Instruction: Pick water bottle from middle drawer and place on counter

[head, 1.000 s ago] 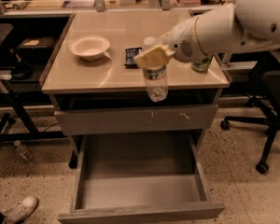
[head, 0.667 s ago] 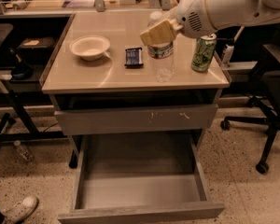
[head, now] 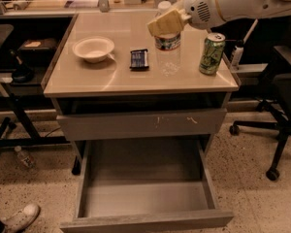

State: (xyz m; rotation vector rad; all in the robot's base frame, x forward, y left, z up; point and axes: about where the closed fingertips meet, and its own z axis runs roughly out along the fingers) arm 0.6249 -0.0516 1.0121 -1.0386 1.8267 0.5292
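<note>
My gripper (head: 163, 25) reaches in from the upper right and is shut on the water bottle (head: 168, 55), a clear bottle with a white cap and a pale label band. The bottle stands upright over the glossy beige counter (head: 111, 79), between a dark packet and the green soda can (head: 211, 53). I cannot tell whether its base touches the counter or hangs just above it. The middle drawer (head: 145, 198) is pulled wide open below and its grey inside holds nothing.
A white bowl (head: 93, 48) and a dark packet (head: 139, 58) lie on the counter's left half. A shut drawer front with pale scratches (head: 140, 123) sits above the open drawer. An office chair (head: 281, 110) stands to the right. A small bottle (head: 25, 157) and a shoe (head: 19, 217) are on the floor at left.
The gripper has carried the water bottle up and back, from the counter's front edge to over the counter beside the green can.
</note>
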